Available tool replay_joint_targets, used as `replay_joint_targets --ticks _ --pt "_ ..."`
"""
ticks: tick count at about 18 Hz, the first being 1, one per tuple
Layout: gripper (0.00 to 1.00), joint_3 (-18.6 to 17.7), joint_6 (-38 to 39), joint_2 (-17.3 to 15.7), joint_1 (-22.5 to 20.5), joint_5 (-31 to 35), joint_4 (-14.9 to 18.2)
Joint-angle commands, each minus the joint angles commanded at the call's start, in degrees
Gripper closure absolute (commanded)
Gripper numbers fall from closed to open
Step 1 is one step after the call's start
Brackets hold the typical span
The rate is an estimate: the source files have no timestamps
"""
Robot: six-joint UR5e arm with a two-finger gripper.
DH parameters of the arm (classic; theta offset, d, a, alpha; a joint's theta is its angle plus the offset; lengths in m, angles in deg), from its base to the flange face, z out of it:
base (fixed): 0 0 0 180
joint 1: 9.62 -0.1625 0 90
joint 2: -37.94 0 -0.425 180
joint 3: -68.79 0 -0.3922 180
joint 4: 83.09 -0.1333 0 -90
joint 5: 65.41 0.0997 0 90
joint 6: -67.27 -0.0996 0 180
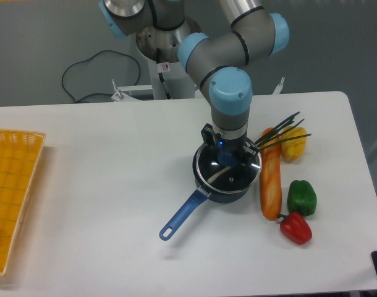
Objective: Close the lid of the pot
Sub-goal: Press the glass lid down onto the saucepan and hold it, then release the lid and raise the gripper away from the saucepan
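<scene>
The dark navy pot (227,192) stands right of the table's middle, and its long blue handle (182,216) points to the lower left. The clear glass lid (238,176) with its thin metal rim lies over the pot's mouth and covers about all of it. I cannot tell whether it rests fully on the rim. My gripper (226,158) comes straight down over the lid's centre. Its fingers stand on either side of the blue knob (225,163) and look open around it. The wrist hides part of the knob.
Toy foods lie just right of the pot: a long baguette (271,182), a yellow pepper (293,143), a green pepper (301,197) and a red pepper (296,228). A yellow basket (12,185) sits at the left edge. Cables lie behind the table.
</scene>
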Motion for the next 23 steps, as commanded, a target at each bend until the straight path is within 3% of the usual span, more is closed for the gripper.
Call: replay_joint_targets --ticks 13,23 --pt "0.38 -0.88 0.0 -0.09 0.35 0.18 0.0" --pt "0.09 -0.79 0.0 0.0 0.44 0.09 0.0"
